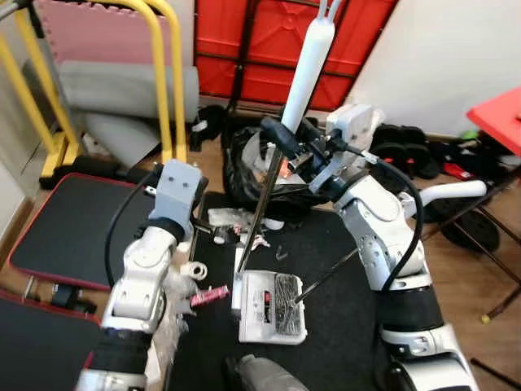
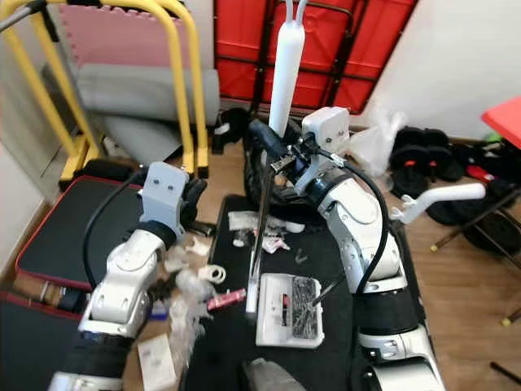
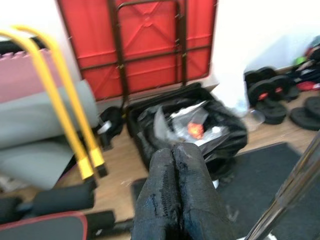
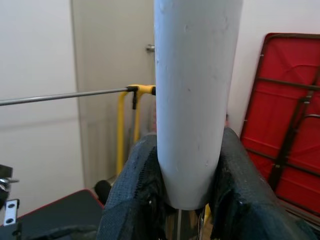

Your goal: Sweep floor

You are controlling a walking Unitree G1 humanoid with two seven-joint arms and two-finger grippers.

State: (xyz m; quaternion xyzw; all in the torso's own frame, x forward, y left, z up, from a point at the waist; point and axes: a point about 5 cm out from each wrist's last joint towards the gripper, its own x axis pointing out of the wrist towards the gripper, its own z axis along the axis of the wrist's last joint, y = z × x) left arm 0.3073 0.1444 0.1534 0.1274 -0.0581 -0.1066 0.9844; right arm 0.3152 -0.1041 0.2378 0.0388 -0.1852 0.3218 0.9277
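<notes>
I am holding the broom [image 1: 277, 163] nearly upright, its long axis leaning a little, white handle grip [image 1: 309, 69] at the top and metal shaft running down to the white head [image 1: 273, 305] lying flat on the black mat [image 1: 326, 269]. My right gripper [image 1: 293, 142] is pinching the lower end of the white grip, jaws clamped on both sides. Litter [image 2: 252, 228] is lying beside the head, with a black rubbish bag [image 3: 200, 125] behind. My left gripper [image 3: 172, 190] is hanging near the shaft, jaws pressed together, holding nothing
</notes>
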